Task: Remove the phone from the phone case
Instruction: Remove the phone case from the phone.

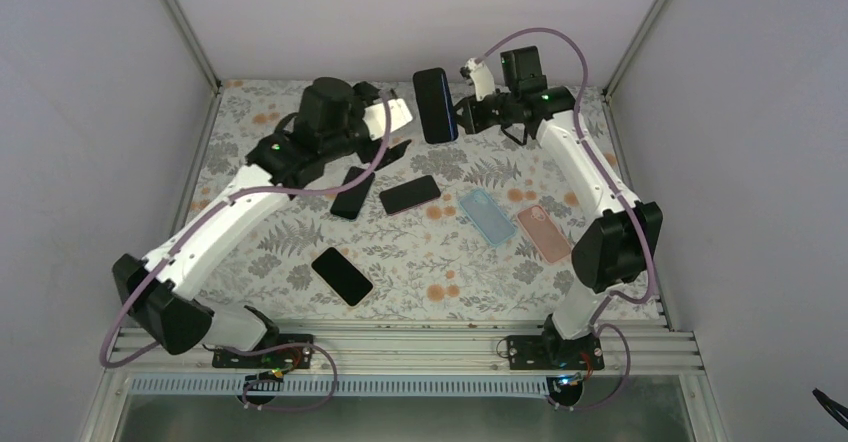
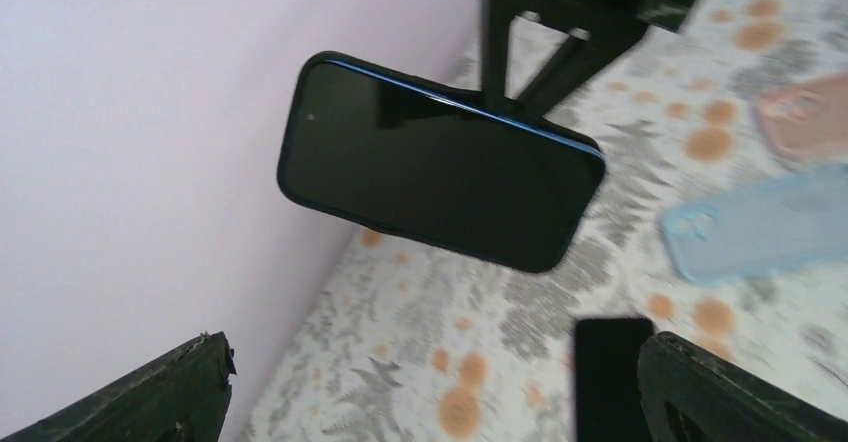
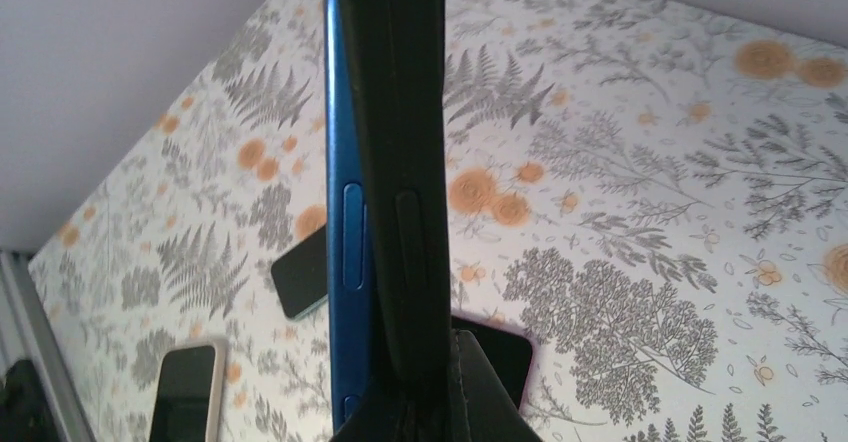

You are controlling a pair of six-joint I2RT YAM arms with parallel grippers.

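Phone (image 2: 440, 162) in black case (image 3: 405, 162) (blue-edged)

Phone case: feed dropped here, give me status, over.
Left end effector open, empty. Right end effector shut on cased phone, held aloft. Nothing between them.

The held phone (image 3: 385, 162) runs past the right wrist view's top and bottom edges and covers part of a dark phone (image 3: 303, 284) on the counter (image 3: 620, 112). The left wrist view's bottom edge cuts off the left tool's fingers (image 2: 720, 392) and a black phone (image 2: 610, 372); its right edge cuts the pink case (image 2: 805, 112).
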